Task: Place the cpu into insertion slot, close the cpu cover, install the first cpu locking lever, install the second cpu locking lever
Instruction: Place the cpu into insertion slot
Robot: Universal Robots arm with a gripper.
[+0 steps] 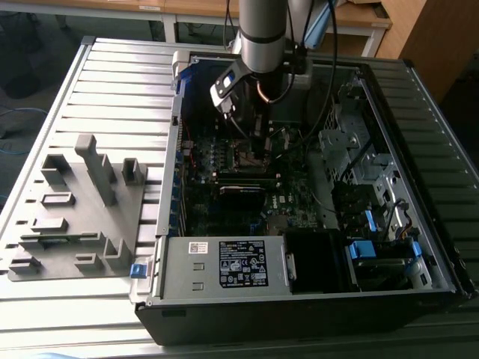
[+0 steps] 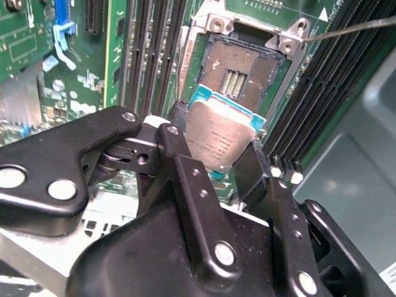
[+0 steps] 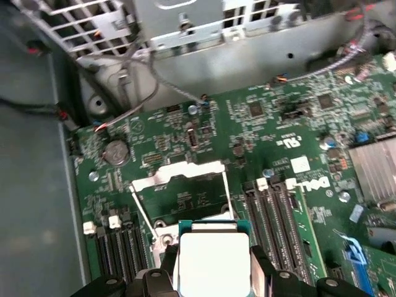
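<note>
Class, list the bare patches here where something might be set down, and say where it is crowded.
Bare: the ribbed table beyond the grey fixture, and the strip in front of it. Crowded: the insertion slot, hemmed by memory slots, with the gripper holding the cpu close by.

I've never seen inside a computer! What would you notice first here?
The shiny square cpu is pinched between the black fingers, held close to the dark, uncovered insertion slot on the green board. In the exterior view, the silver arm reaches down into the opened computer case.
</note>
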